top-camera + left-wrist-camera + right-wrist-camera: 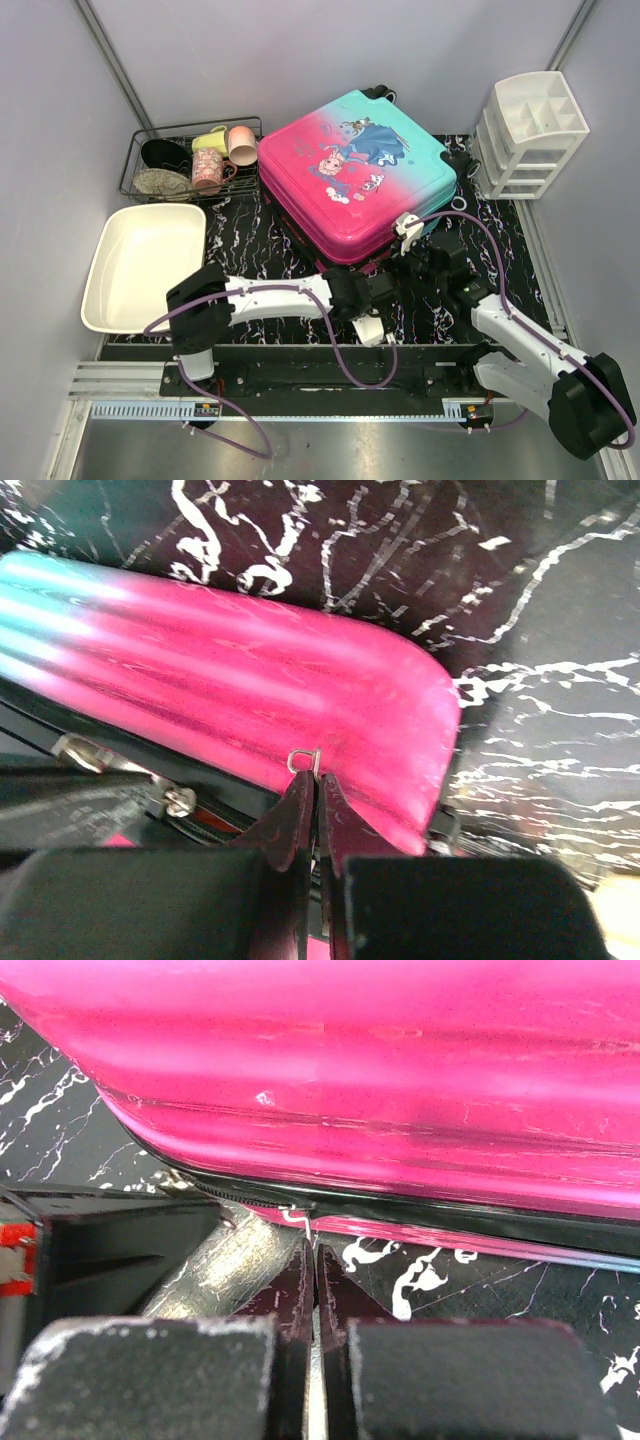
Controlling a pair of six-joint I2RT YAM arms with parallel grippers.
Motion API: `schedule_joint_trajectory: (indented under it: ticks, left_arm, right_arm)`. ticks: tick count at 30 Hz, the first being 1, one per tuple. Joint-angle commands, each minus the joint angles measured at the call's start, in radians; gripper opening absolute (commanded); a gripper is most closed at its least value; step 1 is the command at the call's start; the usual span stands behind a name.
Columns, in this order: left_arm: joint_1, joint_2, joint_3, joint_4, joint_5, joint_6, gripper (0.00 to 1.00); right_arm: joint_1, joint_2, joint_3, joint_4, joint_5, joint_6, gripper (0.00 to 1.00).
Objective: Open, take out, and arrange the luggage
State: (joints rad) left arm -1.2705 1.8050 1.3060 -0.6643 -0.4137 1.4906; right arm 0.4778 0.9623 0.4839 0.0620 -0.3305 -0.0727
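The luggage point(355, 175) is lying flat and closed in the middle of the top view. It is resting on the black marbled mat point(240, 240), with its pink end pointing toward the bottom of the frame and its teal end toward the upper right. Both arms are reaching in to that pink lower edge, the left one from the lower left and the right one from the lower right.

In the left wrist view, the left gripper point(312, 780) is showing its jaws clenched tight. A small metal loop point(303, 760) is poking out from between the tips, right against the pink shell at the centre of the frame, so it is pinching that loop.

In the right wrist view, the right gripper point(313, 1255) is pressing its jaws together as well. A thin pale tab point(300, 1222) is running from the tips up to the dark zip line point(450, 1215) under the pink shell, so it is grasping that tab.

Around the luggage in the top view, a white tub point(140, 265) is sitting at the left. A wire rack point(190, 160) of cups is standing at the upper left, just beside the luggage's corner. A white drawer unit point(530, 135) is standing at the upper right.
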Motion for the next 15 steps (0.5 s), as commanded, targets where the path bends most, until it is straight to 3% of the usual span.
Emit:
schedule_joint_trajectory:
  ticks: [1, 10, 15]
  left_arm:
    - [0.020, -0.111, -0.065, -0.211, -0.089, -0.113, 0.00]
    - [0.039, -0.223, -0.264, -0.219, -0.068, -0.177, 0.00]
    - [0.157, -0.272, -0.349, -0.106, -0.096, -0.133, 0.00]
  right_arm:
    - [-0.045, 0.023, 0.024, 0.018, 0.154, -0.041, 0.00]
    - [-0.065, -0.002, 0.016, 0.006, 0.183, -0.064, 0.00]
    - [-0.087, -0.022, 0.005, -0.017, 0.194, -0.082, 0.00]
